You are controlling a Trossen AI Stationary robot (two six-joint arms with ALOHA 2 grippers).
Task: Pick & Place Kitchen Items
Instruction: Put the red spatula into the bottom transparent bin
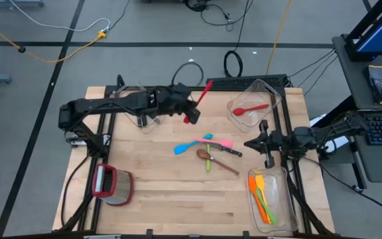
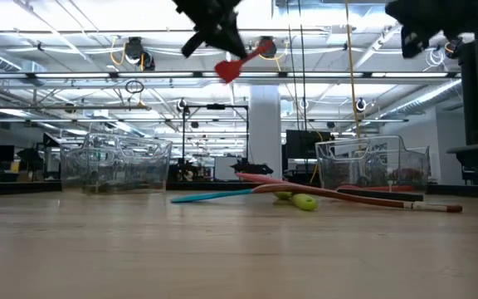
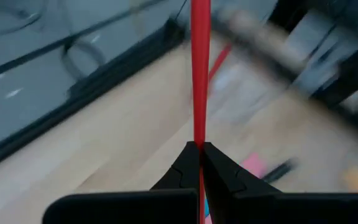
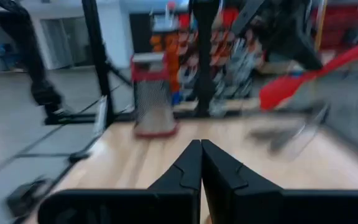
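Note:
My left gripper (image 1: 184,109) hangs high over the table's far middle, shut on a red utensil (image 1: 201,98). The utensil's flat head (image 2: 226,71) is lower than its handle end (image 2: 265,48). My right gripper (image 1: 247,143) is shut on nothing, raised at the table's right, pointing toward the left. On the table between the grippers lie a blue spatula (image 1: 184,147), a pink one (image 1: 216,141), a green spoon (image 1: 209,160), a wooden spoon (image 1: 221,162) and a black-handled knife (image 1: 229,151). My left gripper pinches the red utensil's slim handle (image 3: 199,134) between its two fingers, close to the head end. The fingers come from the table's left, slanting down. The long handle runs on past the fingertips toward the far right. The utensil is lifted clear of the table and tilted.
A clear bin (image 1: 260,99) at the far right holds a red spoon (image 1: 251,109). Another bin (image 1: 270,202) at the near right holds orange, yellow and green utensils. A clear bin (image 1: 144,116) sits under my left arm. A red-rimmed container (image 1: 113,184) stands near left.

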